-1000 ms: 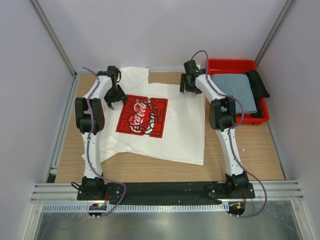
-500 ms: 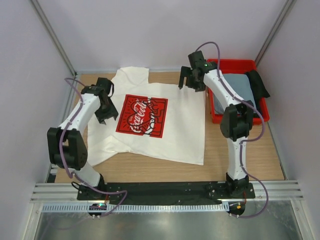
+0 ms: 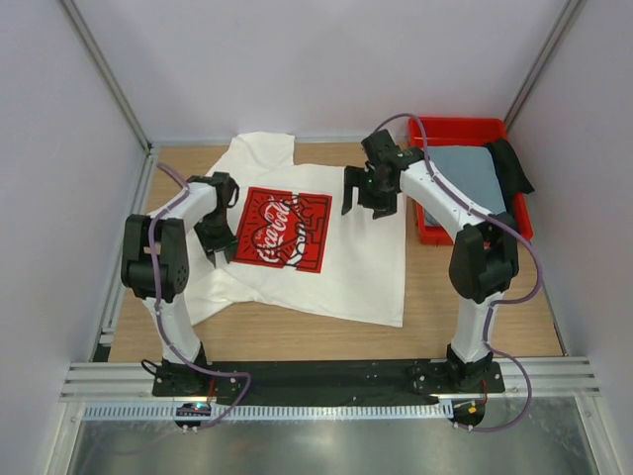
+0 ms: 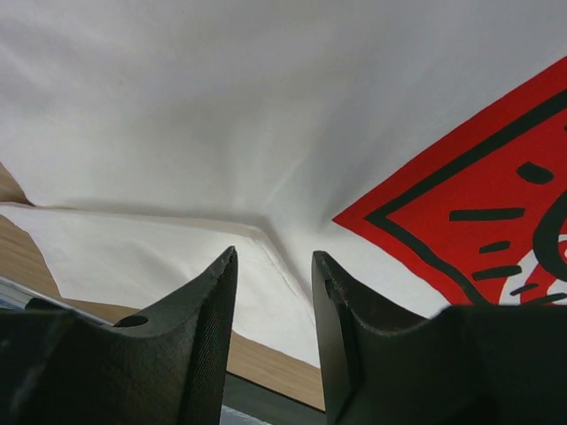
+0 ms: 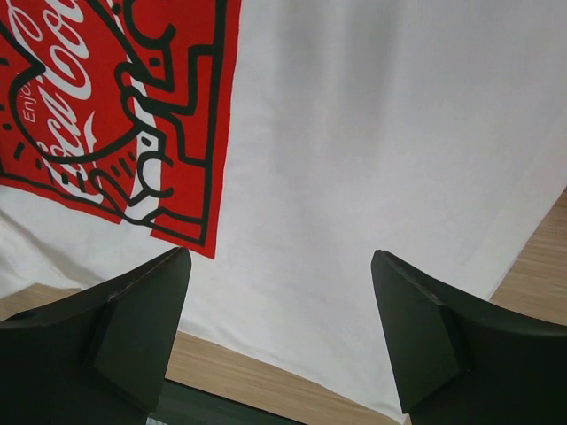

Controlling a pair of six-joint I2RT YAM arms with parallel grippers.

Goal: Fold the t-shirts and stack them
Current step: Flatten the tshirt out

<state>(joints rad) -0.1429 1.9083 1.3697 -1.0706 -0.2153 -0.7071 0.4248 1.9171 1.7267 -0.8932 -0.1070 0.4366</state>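
The large white t-shirt (image 3: 346,257) lies spread flat on the wooden table, its red Coca-Cola print (image 3: 282,230) facing up. My left gripper (image 3: 218,245) hovers over the shirt's left side beside the print, with its jaws a little apart and nothing between them. In the left wrist view (image 4: 273,261) a sleeve seam fold (image 4: 266,235) lies below it. My right gripper (image 3: 364,193) is wide open and empty above the shirt's upper right part. It also shows in the right wrist view (image 5: 282,257) above white cloth (image 5: 372,133). The folded grey-blue t-shirt (image 3: 465,170) lies in the red bin.
The red plastic bin (image 3: 475,127) stands at the back right with a black cloth (image 3: 510,163) at its right side. Bare wood (image 3: 475,307) shows right of the shirt and along the near edge. Metal frame posts stand at the back corners.
My left gripper came nearer along the shirt's left side, next to the print. My right gripper moved left and nearer from the shirt's far right corner to over the shirt.
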